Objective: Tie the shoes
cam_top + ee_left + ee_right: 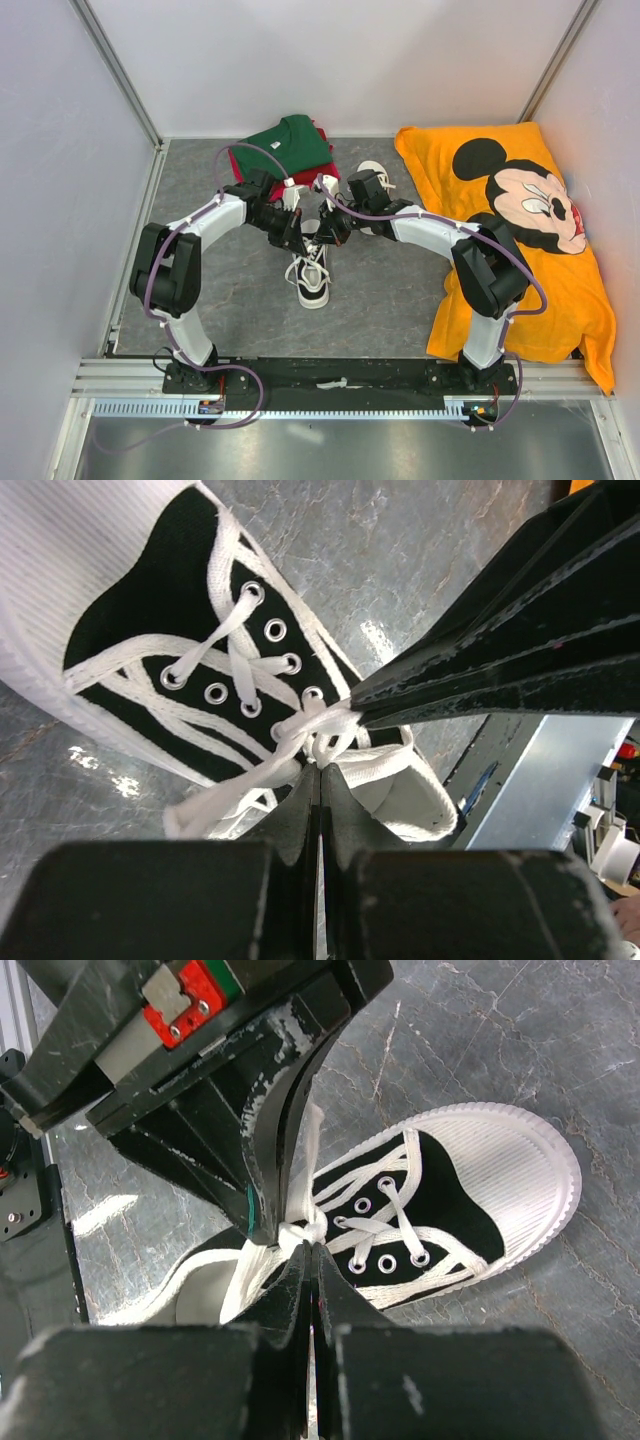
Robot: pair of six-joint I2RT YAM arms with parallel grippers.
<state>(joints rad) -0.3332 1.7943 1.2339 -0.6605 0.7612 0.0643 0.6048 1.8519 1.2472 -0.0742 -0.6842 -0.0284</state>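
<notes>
Nearest each wrist lens, the left jaws and the right jaws are both pressed shut. Their tips meet at the knot (300, 1232) forming above the top eyelets of the near sneaker (312, 275). Each seems to pinch a strand of its white laces (205, 810), though I cannot make out whether that is a loop or a free end. This sneaker lies mid-bench (390, 300) between the arms; the other sneaker (378, 172) sits beyond, partly behind the right arm. To cinch well, I judge the pull should go outward to both sides, level and even. It should stay low so the shoe neither lifts nor swivels, and ease off once the knot seats snugly.
</notes>
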